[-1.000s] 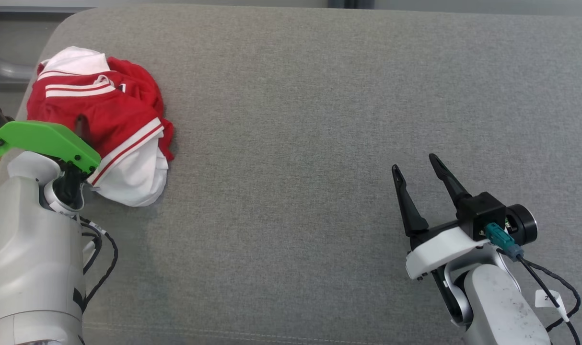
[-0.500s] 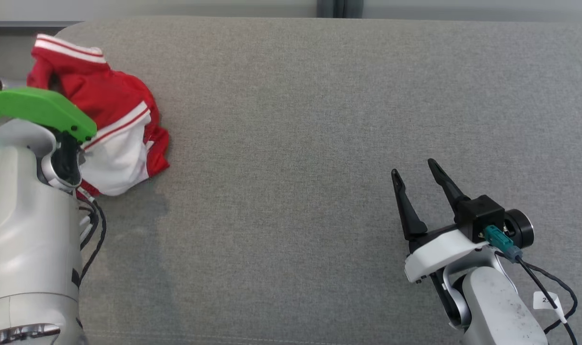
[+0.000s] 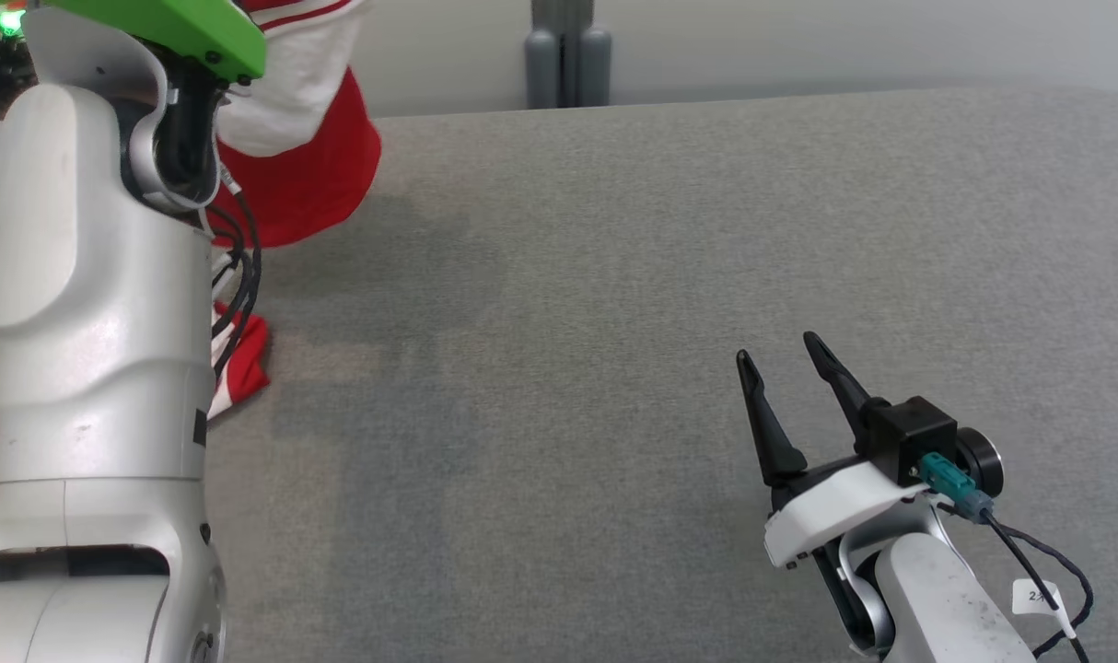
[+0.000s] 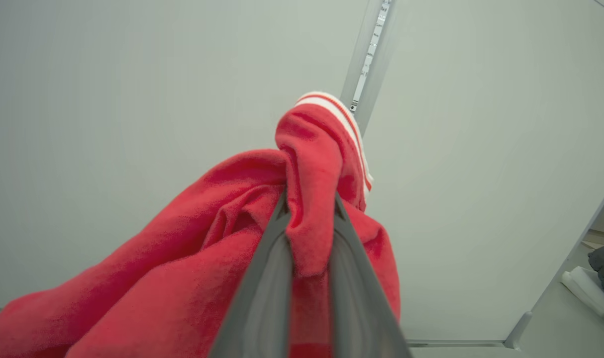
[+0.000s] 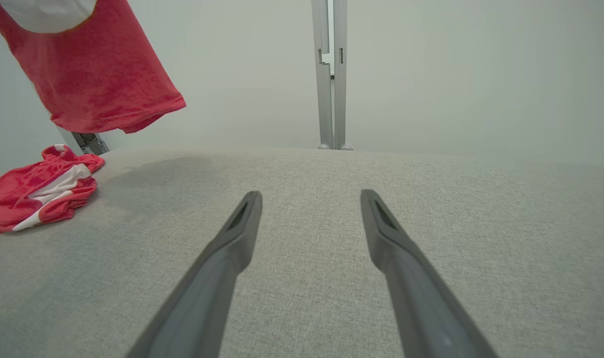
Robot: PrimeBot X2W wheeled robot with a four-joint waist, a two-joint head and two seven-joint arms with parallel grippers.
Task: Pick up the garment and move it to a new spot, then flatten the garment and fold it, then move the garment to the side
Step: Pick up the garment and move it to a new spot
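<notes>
Black right gripper (image 3: pixel 775 347) lower right, fingers spread, idle over grey cushion (image 3: pixel 614 276). Upper left, my left gripper (image 4: pixel 309 199) pinches the red-white garment (image 3: pixel 310 175), hanging, tail clear of cushion. Pickup step; next I'd carry it centre and release.

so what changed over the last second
The left end effector closed on the red and white garment and raised it above the grey surface. It now hangs, while a red and white bunch stays down. The right end effector stayed open and hovering. The head view itself shifted too.
</notes>
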